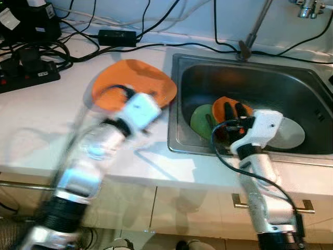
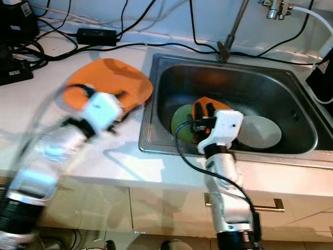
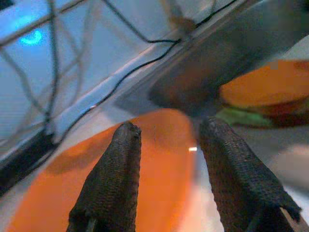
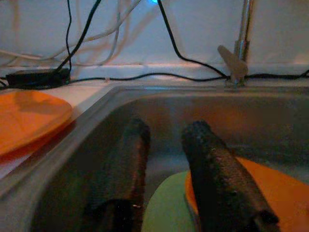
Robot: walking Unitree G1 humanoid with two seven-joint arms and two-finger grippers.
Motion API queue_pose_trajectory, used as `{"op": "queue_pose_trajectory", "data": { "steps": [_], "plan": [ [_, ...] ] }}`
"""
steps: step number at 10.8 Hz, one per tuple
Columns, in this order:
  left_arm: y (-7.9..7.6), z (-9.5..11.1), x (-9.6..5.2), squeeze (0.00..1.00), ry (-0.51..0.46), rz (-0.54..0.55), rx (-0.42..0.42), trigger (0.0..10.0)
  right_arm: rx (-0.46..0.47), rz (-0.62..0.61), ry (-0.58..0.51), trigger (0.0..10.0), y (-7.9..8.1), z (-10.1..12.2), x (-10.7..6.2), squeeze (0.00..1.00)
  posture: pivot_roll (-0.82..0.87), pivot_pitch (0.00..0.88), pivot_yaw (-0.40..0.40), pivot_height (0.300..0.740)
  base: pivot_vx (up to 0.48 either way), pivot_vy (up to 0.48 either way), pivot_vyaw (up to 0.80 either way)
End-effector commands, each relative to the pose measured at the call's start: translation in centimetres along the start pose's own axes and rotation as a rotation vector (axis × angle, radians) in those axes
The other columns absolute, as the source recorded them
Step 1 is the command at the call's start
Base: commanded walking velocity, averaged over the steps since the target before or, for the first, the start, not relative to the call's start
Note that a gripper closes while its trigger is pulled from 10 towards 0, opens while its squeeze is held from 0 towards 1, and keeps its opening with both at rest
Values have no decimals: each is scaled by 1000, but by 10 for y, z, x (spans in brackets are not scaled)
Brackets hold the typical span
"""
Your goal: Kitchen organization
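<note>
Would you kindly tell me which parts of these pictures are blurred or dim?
Left eye view: the left arm is smeared by motion, the right pincer sharp. Left wrist view: the sink and cables are soft. Right wrist view: dim inside the basin, with dark fingers.

The big plate (image 1: 136, 80) on the white counter (image 1: 36, 130) is orange. The sink (image 1: 291, 88) is shiny grey metal. Inside it sit a green plate (image 1: 200, 121), a small orange plate (image 1: 225, 102), and a pale, maybe grey, plate (image 1: 291, 133). The cables (image 1: 78, 49) are black.
</note>
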State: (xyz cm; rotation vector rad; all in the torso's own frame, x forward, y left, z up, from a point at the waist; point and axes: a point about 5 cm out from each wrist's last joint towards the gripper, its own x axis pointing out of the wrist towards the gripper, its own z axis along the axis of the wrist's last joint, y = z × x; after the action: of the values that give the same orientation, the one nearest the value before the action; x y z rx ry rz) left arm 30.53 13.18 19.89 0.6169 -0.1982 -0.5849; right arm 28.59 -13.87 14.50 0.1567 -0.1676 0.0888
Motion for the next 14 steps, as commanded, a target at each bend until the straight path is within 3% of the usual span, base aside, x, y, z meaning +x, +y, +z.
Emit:
{"op": "queue_pose_trajectory", "data": {
  "steps": [1, 2, 3, 6, 9, 12, 14],
  "plan": [
    [1, -3, -2, 0, 8, 5, 18, 10000, -11, -5, 21, 10000, 0, -2, 0, 1000, -2, 83, -89, 740, 0, 0, 0],
    [13, -7, -9, 0, 31, 10, 98, 10000, -10, 5, 40, 10000, 6, -7, 0, 835, 5, 79, -90, 740, 0, 0, 0],
    [23, -10, -19, 0, 51, -37, 207, 10000, -8, 7, 51, 10000, 9, -10, 0, 0, 9, 76, -91, 740, 0, 0, 0],
    [48, -14, -47, 0, 149, -261, 402, 10000, -1, -8, 62, 10000, 9, -13, 3, 0, 26, 64, -91, 740, 0, 0, 0],
    [56, -20, -54, 0, 236, -381, 508, 10000, 2, -14, 68, 10000, 9, -15, 3, 0, 30, 57, -90, 740, 0, 0, 0],
    [46, -26, -36, 0, 275, -407, 678, 10000, -2, -31, 76, 10000, 7, -15, 4, 0, 21, 66, -86, 740, 0, 0, 0],
    [39, -23, -16, 0, 256, -368, 716, 10000, -6, -38, 80, 10000, 7, -15, 4, 0, 11, 75, -83, 740, 0, 0, 0]
  ]
}}
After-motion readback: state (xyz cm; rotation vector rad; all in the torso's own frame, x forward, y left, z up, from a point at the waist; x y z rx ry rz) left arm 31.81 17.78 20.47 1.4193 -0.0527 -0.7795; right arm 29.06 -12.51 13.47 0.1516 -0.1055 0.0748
